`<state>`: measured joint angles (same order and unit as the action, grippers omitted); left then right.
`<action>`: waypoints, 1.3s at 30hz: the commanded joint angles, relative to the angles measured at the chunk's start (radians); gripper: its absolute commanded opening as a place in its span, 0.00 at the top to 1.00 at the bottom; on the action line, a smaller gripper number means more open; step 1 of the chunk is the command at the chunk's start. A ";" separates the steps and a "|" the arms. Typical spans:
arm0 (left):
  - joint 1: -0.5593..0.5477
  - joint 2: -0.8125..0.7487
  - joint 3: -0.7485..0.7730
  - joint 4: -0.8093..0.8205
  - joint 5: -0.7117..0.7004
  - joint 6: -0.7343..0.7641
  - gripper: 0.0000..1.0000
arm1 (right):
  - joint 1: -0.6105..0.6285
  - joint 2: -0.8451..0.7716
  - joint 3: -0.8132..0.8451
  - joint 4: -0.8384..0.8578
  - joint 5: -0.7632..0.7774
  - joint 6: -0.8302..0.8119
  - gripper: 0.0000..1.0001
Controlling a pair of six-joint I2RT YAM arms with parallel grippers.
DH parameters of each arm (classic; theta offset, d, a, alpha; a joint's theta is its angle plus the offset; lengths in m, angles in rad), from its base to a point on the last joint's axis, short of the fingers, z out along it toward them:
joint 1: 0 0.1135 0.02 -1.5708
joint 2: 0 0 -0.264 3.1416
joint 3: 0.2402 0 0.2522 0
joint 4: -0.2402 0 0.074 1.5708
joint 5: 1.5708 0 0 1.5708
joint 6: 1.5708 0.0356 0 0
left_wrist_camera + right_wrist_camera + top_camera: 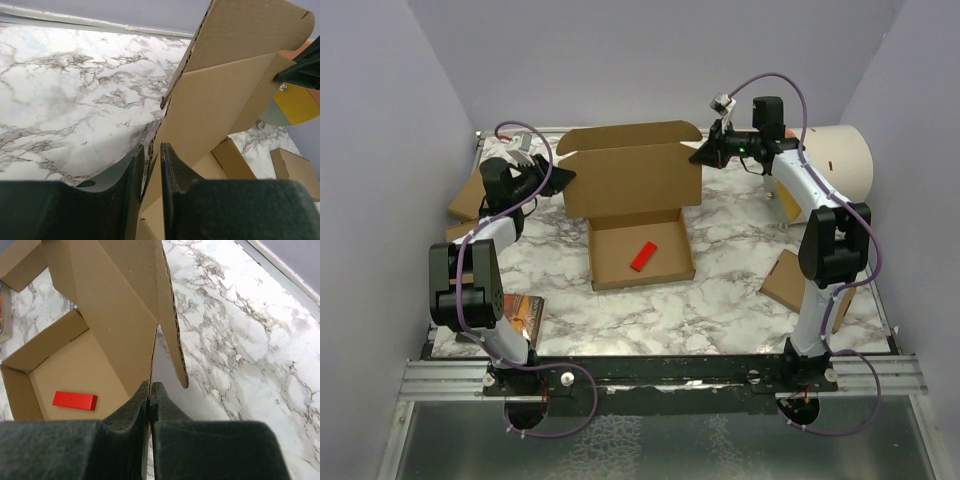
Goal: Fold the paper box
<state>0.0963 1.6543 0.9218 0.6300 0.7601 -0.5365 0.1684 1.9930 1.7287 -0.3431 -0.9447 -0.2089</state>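
The paper box (632, 180) stands in the middle of the table, its tray (610, 268) flat and its lid upright behind it. A red block (643, 257) lies in the tray and also shows in the right wrist view (75, 400). My left gripper (560, 178) is slightly open on the lid's left side flap (210, 105), with the cardboard between its fingers (152, 150). My right gripper (701, 155) is shut on the lid's right edge (120, 325), pinching the thin cardboard (150, 387). The right gripper's dark tip shows in the left wrist view (300, 67).
A cream cylinder with an orange end (842, 160) lies at the back right. Smaller cardboard boxes lie at the left (468, 203) and at the right (788, 280). A flat orange-printed item (525, 315) lies at the front left. Walls close in on three sides.
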 commanded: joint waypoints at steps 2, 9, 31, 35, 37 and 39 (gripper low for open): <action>-0.002 0.001 0.046 -0.043 0.045 0.024 0.74 | 0.000 -0.054 0.017 0.027 0.010 -0.073 0.99; -0.003 -0.013 0.082 -0.099 0.072 0.066 0.70 | 0.000 -0.051 0.042 -0.001 0.025 -0.118 0.99; -0.034 -0.061 0.113 -0.160 0.017 0.083 1.00 | 0.003 -0.072 0.069 0.023 0.091 -0.136 0.99; -0.090 -0.096 0.087 -0.143 -0.064 0.099 1.00 | 0.015 -0.115 -0.007 0.096 0.130 -0.093 0.99; -0.124 -0.114 0.078 -0.140 -0.138 0.104 1.00 | 0.024 -0.135 -0.044 0.143 0.171 -0.059 0.99; -0.155 -0.130 0.073 -0.137 -0.222 0.105 1.00 | 0.035 -0.155 -0.078 0.188 0.228 -0.021 0.99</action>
<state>0.0002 1.5906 1.0084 0.4583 0.6937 -0.4347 0.1738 1.9072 1.7092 -0.2863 -0.8223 -0.3031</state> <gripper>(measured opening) 0.017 0.017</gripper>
